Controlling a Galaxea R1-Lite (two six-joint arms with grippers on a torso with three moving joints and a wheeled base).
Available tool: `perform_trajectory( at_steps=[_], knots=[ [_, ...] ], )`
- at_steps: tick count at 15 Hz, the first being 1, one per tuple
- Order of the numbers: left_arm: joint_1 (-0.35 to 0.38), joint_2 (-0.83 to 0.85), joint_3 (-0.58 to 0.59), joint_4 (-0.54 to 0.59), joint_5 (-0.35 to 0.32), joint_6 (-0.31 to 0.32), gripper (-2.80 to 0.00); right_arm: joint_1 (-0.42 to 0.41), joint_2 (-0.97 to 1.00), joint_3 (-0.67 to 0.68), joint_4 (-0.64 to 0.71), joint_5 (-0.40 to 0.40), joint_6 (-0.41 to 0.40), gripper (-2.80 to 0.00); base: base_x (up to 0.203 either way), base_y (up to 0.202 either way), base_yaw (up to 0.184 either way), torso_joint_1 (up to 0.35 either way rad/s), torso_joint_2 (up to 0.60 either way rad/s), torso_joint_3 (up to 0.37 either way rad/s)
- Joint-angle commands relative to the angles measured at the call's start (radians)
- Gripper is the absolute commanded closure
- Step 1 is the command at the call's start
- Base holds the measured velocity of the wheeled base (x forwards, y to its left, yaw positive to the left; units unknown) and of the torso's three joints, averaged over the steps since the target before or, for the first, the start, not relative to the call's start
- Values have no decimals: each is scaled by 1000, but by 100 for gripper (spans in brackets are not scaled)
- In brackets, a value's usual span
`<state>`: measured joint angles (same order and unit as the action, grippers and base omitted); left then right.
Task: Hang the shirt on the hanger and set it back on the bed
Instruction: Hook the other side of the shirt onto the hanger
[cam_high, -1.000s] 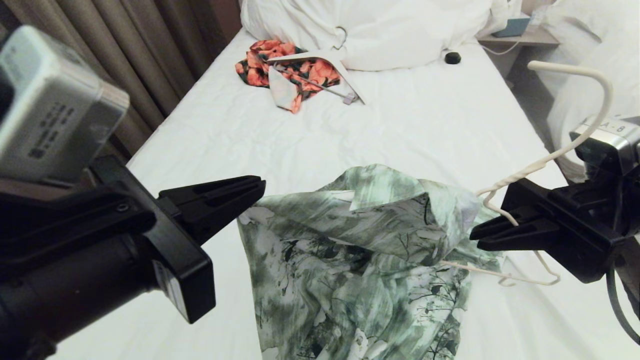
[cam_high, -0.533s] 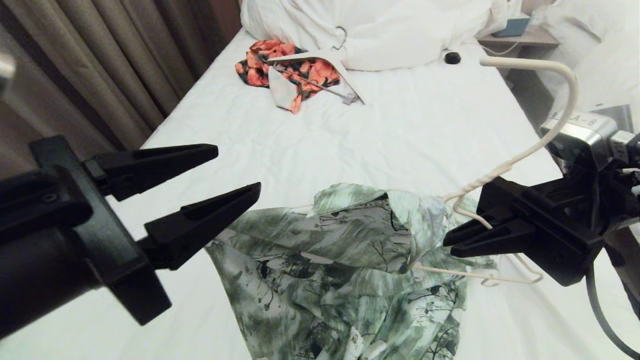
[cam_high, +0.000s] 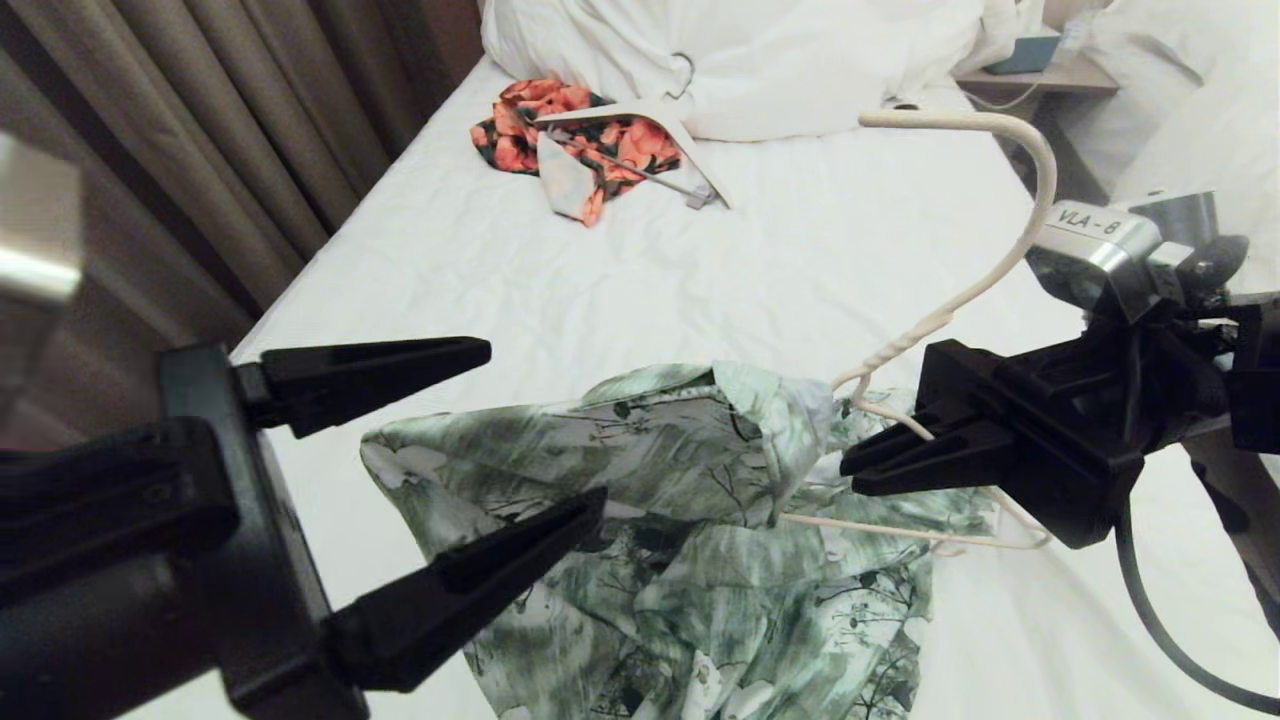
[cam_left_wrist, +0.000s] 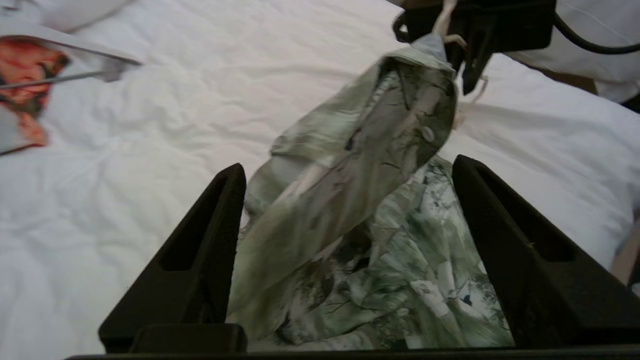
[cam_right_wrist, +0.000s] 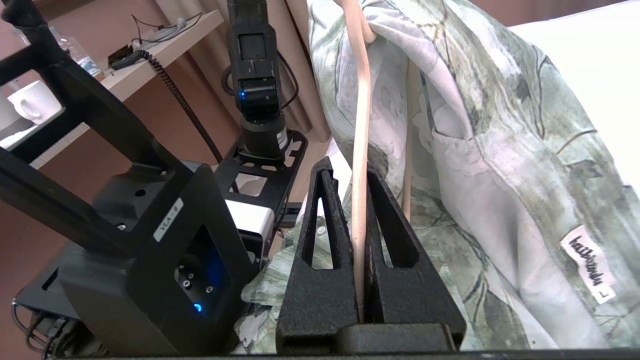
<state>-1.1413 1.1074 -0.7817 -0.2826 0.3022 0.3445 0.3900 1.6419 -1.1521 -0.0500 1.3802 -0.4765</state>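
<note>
The green and white shirt (cam_high: 680, 520) is only on the left arm of the cream hanger (cam_high: 1040, 180), its lower part bunched on the bed (cam_high: 800, 270). My right gripper (cam_high: 850, 470) is shut on the hanger's thin wire just below the twisted neck, with the hook rising above it. In the right wrist view the wire (cam_right_wrist: 361, 100) runs between the closed fingers of that gripper (cam_right_wrist: 350, 167), with the shirt (cam_right_wrist: 500, 150) draped beside it. My left gripper (cam_high: 545, 420) is open beside the shirt's left shoulder and holds nothing. Its wrist view shows the shirt (cam_left_wrist: 350, 200) beyond the spread fingers (cam_left_wrist: 346, 162).
At the bed's head an orange-red floral garment (cam_high: 570, 135) lies under a wide white hanger (cam_high: 640, 115), in front of big white pillows (cam_high: 780, 60). Curtains (cam_high: 200, 150) run along the left. A nightstand (cam_high: 1040, 70) and a second bed (cam_high: 1190, 100) are on the right.
My left gripper has opened and let go of the shirt's edge, which has sagged down and leftward. The right gripper has carried the hanger leftward over the bed.
</note>
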Motion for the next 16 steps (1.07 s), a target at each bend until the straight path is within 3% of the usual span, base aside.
perform_trajectory(
  at_steps=[1, 8, 14, 15, 16],
  knots=[
    [11, 67, -4, -4, -23, 1, -280, 1, 7, -1, -2, 8, -5, 0, 0, 0, 0, 0, 0, 0],
    [62, 222, -99, -35, -71, 1, -280, 1, -29, -3, -1, 10, -7, 0, 0, 0, 0, 0, 0, 0],
    [66, 273, -125, -35, -74, 12, -280, 4, -37, -4, -2, 10, -5, 0, 0, 0, 0, 0, 0, 0],
    [66, 275, -125, -35, -74, 13, 0, 4, -38, -4, -2, 10, -5, 0, 0, 0, 0, 0, 0, 0],
    [66, 278, -127, -35, -74, 19, 0, 4, -39, -4, -2, 10, -5, 0, 0, 0, 0, 0, 0, 0]
  ],
)
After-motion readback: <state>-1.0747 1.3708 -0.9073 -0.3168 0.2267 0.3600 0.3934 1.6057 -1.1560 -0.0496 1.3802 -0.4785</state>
